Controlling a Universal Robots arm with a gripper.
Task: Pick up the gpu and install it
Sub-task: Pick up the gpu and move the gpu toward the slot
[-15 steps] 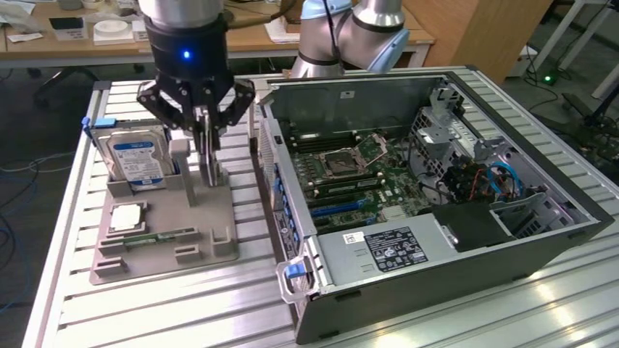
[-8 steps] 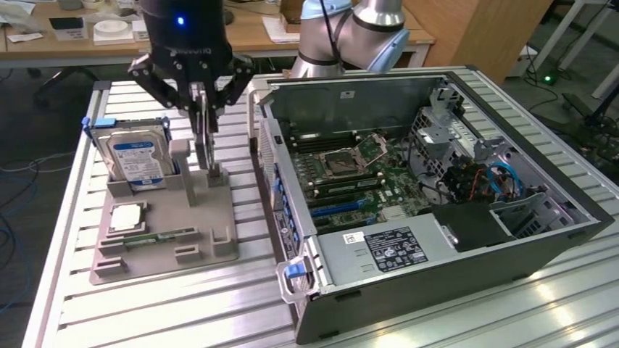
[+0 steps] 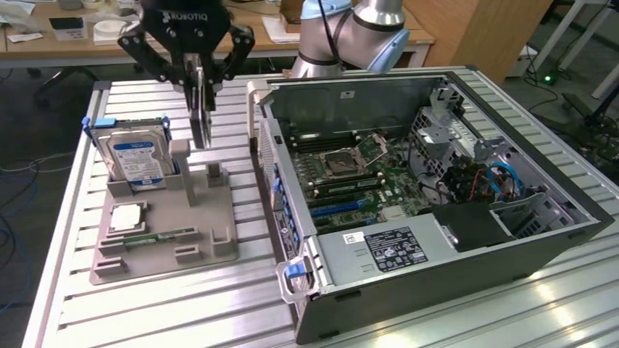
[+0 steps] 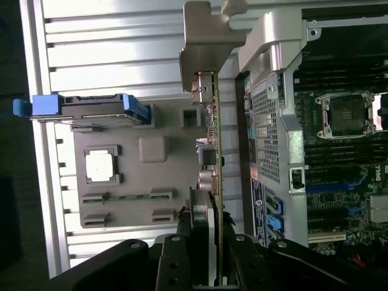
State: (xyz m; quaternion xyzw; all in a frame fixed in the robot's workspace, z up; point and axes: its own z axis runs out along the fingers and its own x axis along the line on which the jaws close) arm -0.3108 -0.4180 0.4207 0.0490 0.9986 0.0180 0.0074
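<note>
**Exterior view: one gpu clamped in the fingers above the holder**

One arm (image 3: 350, 35) stood behind the one open computer case (image 3: 435, 290). It reached toward the exterior view's left, with its gripper (image 3: 199, 87) pointing straight down. The gripper body carried the word "ROBOTIQ", seen right way up.

The fingers (image 4: 173, 260) were clamped on the one gpu (image 3: 201, 127), which hung edge-on like a thin blade. It was clear above the grey holder (image 3: 208, 217) and just beside the case's side wall. In the wrist view the gpu (image 4: 213, 151) ran away from the gripper (image 4: 209, 257), its metal bracket at the far end.

The holder sat on the ribbed metal worktop (image 3: 145, 312). It carried one hard drive (image 3: 135, 159) standing upright with a blue-and-white label, one square processor (image 3: 126, 217) and one narrow memory stick (image 3: 159, 236) lying flat. The drive label's print could not be read.

Inside the case lay one motherboard (image 3: 358, 174) and one power supply with a white-printed label (image 3: 387, 246), also unreadable.
</note>
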